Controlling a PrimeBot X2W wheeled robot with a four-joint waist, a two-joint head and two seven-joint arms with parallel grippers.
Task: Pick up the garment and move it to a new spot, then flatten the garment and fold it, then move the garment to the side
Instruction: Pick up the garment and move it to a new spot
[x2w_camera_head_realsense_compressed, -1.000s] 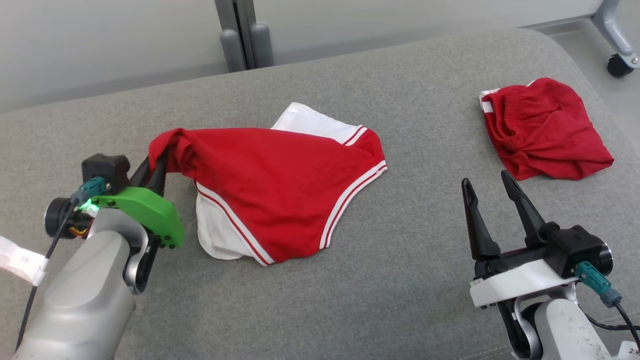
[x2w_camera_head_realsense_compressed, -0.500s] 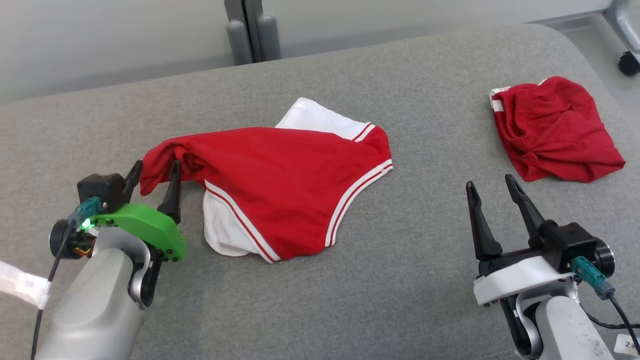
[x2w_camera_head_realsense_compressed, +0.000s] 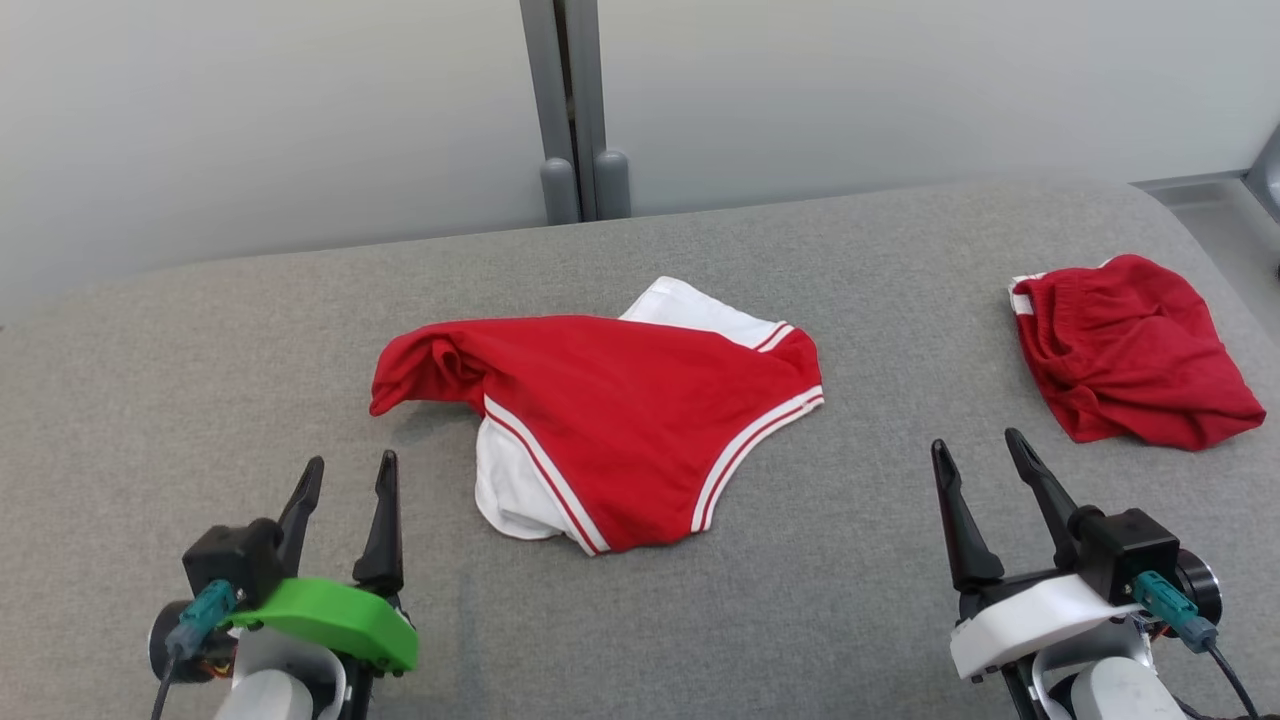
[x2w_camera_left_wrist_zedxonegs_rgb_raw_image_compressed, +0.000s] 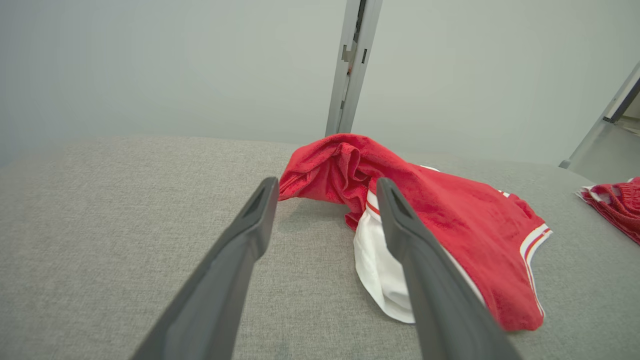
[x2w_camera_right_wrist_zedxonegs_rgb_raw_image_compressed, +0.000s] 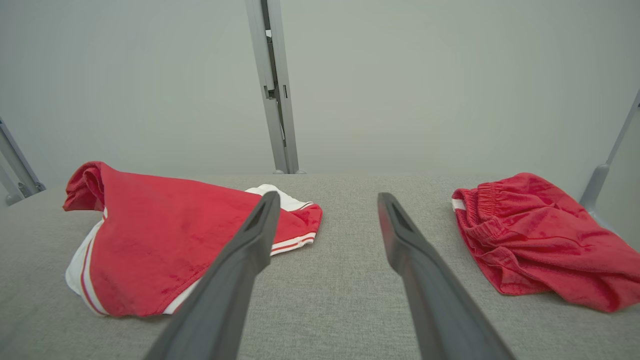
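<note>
On the grey woven surface (x2w_camera_head_realsense_compressed: 850, 600), the red-and-white garment (x2w_camera_head_realsense_compressed: 620, 420) lies rumpled at the middle, with a second red garment (x2w_camera_head_realsense_compressed: 1130, 350) at far right. Behind stand a pale wall (x2w_camera_head_realsense_compressed: 250, 120) and a grey post (x2w_camera_head_realsense_compressed: 570, 100). Left gripper (x2w_camera_head_realsense_compressed: 353, 460) and right gripper (x2w_camera_head_realsense_compressed: 975, 440) are spread and empty, near.

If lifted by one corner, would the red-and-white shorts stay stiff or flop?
Probably flop: the shorts lie creased, their left corner bunched. Likely light, being thin cloth. Pushed, they would probably wrinkle rather than slide on the woven grey surface.
</note>
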